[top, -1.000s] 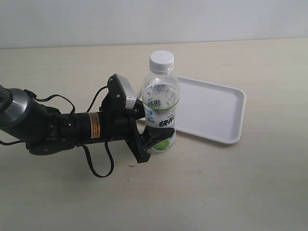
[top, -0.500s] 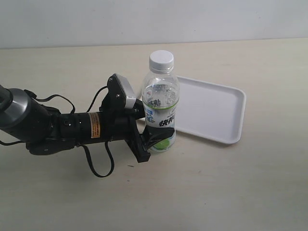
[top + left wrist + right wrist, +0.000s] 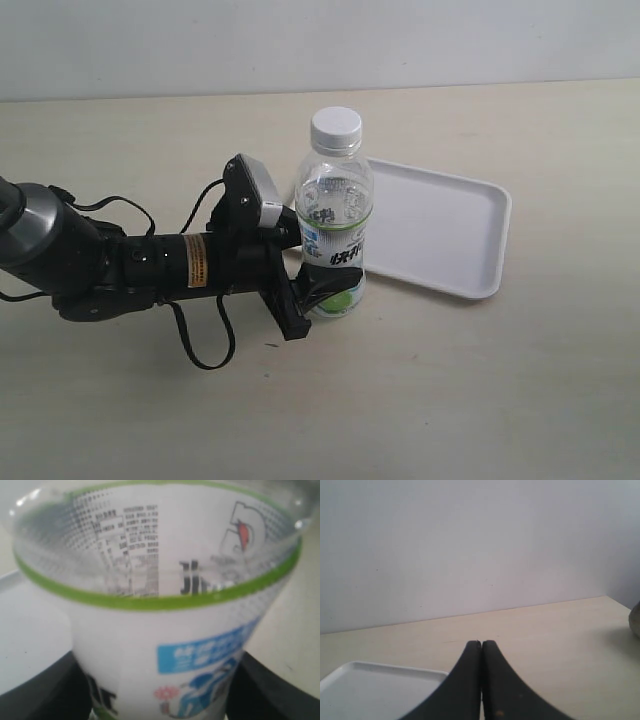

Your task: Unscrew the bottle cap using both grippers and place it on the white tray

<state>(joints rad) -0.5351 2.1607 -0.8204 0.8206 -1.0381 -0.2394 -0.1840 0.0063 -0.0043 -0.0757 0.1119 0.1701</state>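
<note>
Left gripper (image 3: 318,295) clamps upright bottle (image 3: 335,215) near base. Bottle cap (image 3: 335,128) atop bottle, untouched. Right gripper (image 3: 481,680) pressed closed, empty, away from bottle.

A pale beige tabletop (image 3: 480,400) with a smooth, matte surface filled the near and middle ground. Along its far edge rose a plain grey-white wall (image 3: 300,40). The light was soft and even, throwing only faint shadows on the wood.

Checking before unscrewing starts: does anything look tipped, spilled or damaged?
Nothing stands out. The bottle stands upright with the bottle cap on, the left gripper clamped low on it; the white tray lies flat beside it, no spill visible.
</note>
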